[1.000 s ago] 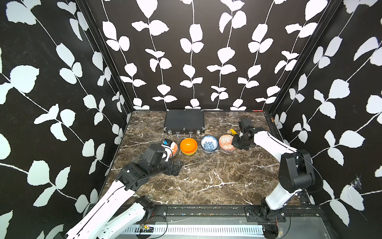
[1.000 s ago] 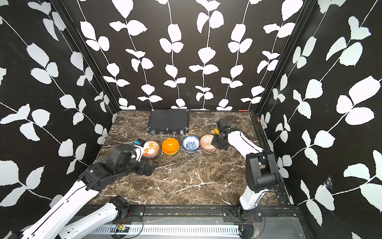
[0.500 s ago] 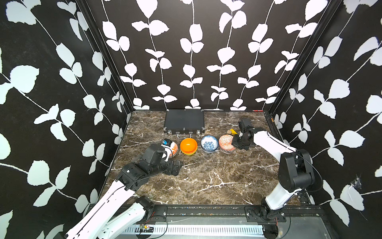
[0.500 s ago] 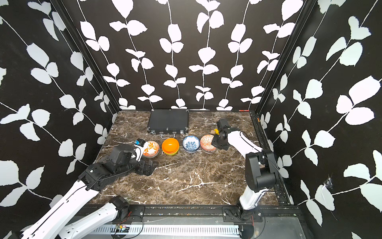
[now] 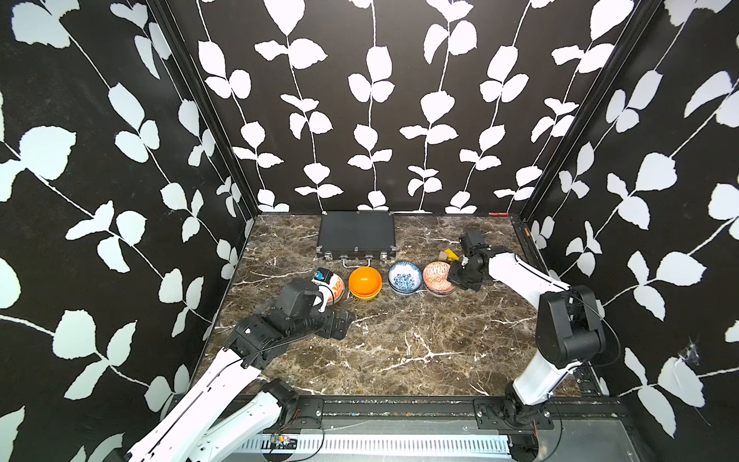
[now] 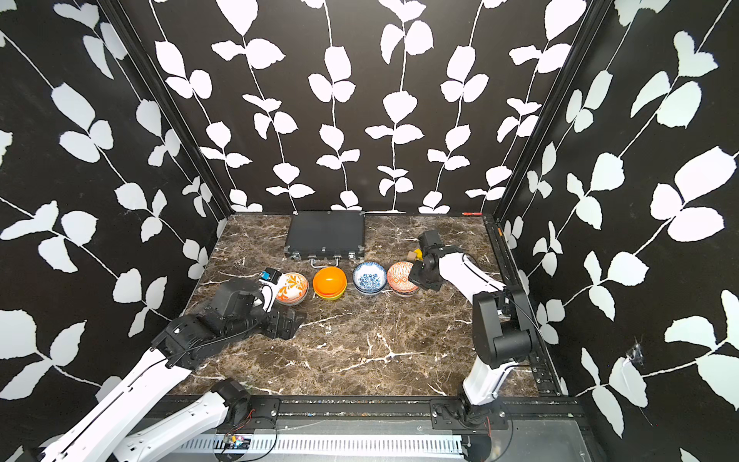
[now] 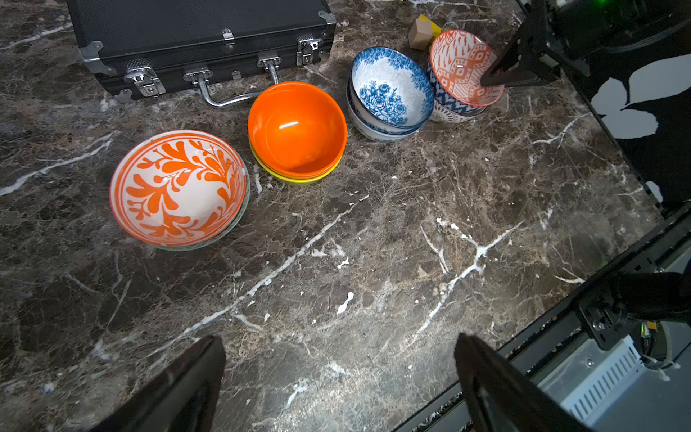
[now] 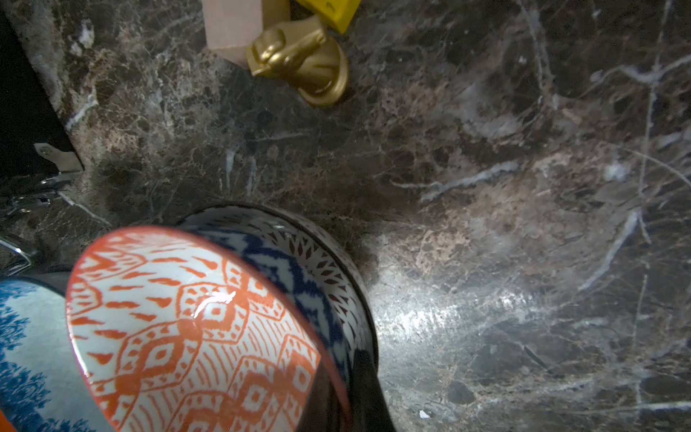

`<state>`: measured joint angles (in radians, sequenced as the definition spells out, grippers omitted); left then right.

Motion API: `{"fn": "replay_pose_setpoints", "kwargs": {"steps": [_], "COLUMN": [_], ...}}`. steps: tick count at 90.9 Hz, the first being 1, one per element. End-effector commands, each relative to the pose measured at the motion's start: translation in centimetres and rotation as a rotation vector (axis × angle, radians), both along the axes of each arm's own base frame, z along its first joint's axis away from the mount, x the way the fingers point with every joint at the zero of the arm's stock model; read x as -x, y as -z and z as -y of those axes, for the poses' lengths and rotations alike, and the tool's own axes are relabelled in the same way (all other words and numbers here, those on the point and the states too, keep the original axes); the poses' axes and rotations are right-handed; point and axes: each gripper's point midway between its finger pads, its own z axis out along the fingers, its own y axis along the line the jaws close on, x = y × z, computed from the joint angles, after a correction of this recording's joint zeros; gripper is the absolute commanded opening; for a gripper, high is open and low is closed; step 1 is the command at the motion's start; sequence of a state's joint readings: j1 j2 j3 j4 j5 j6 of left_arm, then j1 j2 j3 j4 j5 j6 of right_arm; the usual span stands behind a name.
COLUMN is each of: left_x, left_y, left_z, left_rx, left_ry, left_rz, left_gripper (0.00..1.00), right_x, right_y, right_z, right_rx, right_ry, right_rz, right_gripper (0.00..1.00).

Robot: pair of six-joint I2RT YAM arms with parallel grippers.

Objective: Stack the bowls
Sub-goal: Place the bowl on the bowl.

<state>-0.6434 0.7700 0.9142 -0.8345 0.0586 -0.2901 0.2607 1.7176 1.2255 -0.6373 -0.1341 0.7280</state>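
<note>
Several bowls stand in a row of small stacks. The orange-leaf bowl (image 7: 179, 187) (image 5: 335, 286) sits on a greyish one. A plain orange bowl (image 7: 297, 129) (image 6: 329, 281) rests in a yellow bowl (image 7: 299, 179). Two blue-floral bowls (image 7: 390, 89) (image 5: 405, 277) are nested. The orange-geometric bowl (image 8: 187, 336) (image 5: 438, 276) lies tilted in a blue-patterned bowl (image 8: 299, 269). My right gripper (image 8: 336, 392) (image 5: 456, 277) is shut on the orange-geometric bowl's rim, one finger inside and one outside. My left gripper (image 7: 340, 359) (image 5: 340, 322) hangs open over bare marble in front of the row.
A flat black case (image 5: 356, 232) lies behind the row, its handle near the orange bowl. A tan block (image 8: 232, 26), a yellow block (image 8: 332, 11) and a small gold piece (image 8: 299, 60) sit behind the right-hand stack. Black leaf-patterned walls close three sides.
</note>
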Motion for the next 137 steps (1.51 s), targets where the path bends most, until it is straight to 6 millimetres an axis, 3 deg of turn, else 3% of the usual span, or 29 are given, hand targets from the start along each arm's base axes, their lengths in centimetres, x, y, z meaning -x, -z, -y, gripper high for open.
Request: {"fn": "replay_pose_setpoints", "kwargs": {"steps": [1, 36, 75, 101, 110, 137], "left_x": [-0.1, -0.1, -0.1, -0.1, -0.1, -0.2], "left_y": [-0.2, -0.2, -0.2, -0.2, -0.2, -0.2], "left_z": [-0.2, -0.2, -0.3, -0.3, -0.3, -0.4], "left_rx": [-0.004, -0.005, -0.006, -0.006, -0.007, -0.008], "left_ry": [-0.002, -0.005, -0.009, -0.010, -0.009, -0.012], "left_rz": [0.019, 0.021, 0.022, 0.021, 0.020, 0.023], "left_gripper": [0.99, 0.99, 0.99, 0.99, 0.99, 0.99], "right_x": [-0.6, -0.4, -0.1, 0.3, 0.5, 0.6], "right_y": [0.1, -0.1, -0.2, -0.6, -0.9, -2.0], "right_z": [0.1, 0.3, 0.2, 0.4, 0.5, 0.3], "right_rx": [0.004, 0.017, 0.021, 0.025, 0.028, 0.013], "right_ry": [-0.003, -0.002, -0.004, 0.002, 0.005, 0.007], "right_rz": [0.021, 0.014, 0.012, 0.016, 0.021, 0.042], "right_gripper": [0.00, 0.00, 0.21, 0.28, 0.36, 0.39]}}
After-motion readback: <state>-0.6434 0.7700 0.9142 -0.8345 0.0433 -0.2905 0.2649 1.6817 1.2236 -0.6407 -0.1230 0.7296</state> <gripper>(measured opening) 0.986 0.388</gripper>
